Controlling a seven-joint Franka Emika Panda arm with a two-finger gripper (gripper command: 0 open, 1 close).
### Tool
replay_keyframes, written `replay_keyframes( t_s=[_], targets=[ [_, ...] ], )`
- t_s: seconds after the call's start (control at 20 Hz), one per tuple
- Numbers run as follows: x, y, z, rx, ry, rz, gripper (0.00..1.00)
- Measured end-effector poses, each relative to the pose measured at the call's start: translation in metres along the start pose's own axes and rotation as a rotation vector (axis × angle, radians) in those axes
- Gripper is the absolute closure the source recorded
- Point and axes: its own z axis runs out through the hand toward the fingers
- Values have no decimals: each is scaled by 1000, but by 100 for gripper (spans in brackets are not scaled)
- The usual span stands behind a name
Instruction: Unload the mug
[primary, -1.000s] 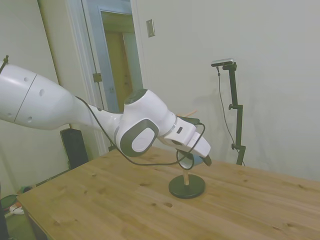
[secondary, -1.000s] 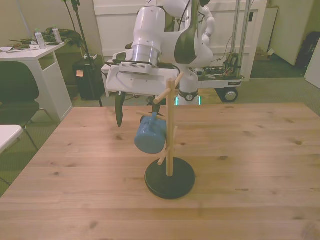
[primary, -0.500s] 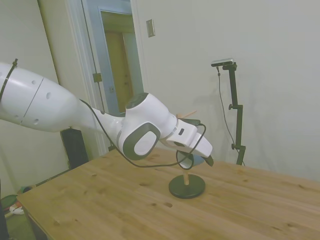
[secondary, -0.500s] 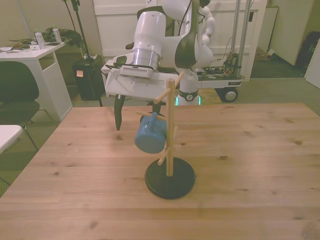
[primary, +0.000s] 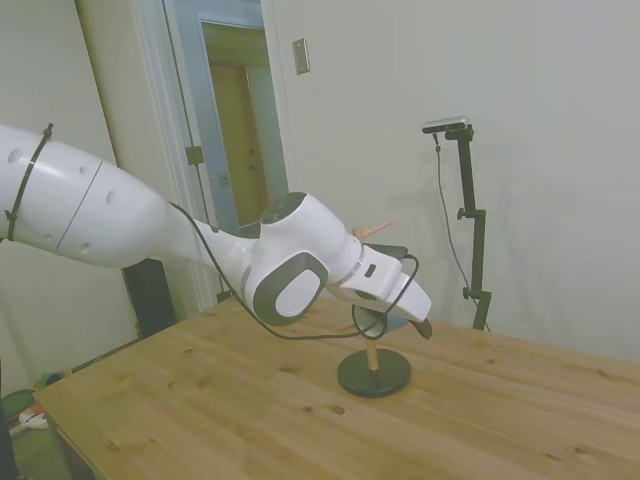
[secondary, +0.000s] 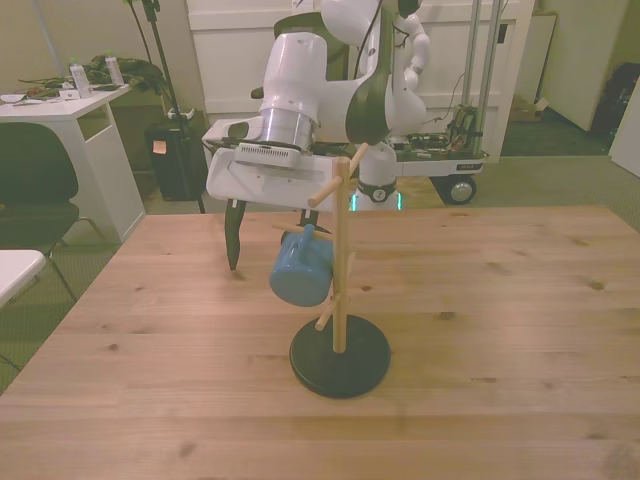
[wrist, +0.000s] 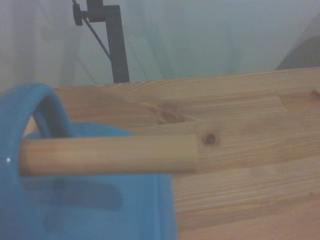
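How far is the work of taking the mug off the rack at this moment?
Done: nothing is unloaded. The mug hangs by its handle on a wooden peg of the rack.
In hand: the end effector is down close behind the mug, with one dark finger visible beside it and no visible grip on it.
Left: grasp the mug, slide the handle off the peg, and set it on the table.

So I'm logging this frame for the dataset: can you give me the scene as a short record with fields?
mug: light blue, hanging by its handle on a wooden peg
rack: wooden post with pegs on a round dark base
end effector: behind the mug, open, holding nothing
table: wooden
task state: mug not yet unloaded
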Motion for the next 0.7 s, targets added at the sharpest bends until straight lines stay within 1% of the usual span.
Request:
replay_keyframes(
  t_s=[0.7],
  targets=[
    [-1,-6,-1,15,-3,-9,100]
  ],
)
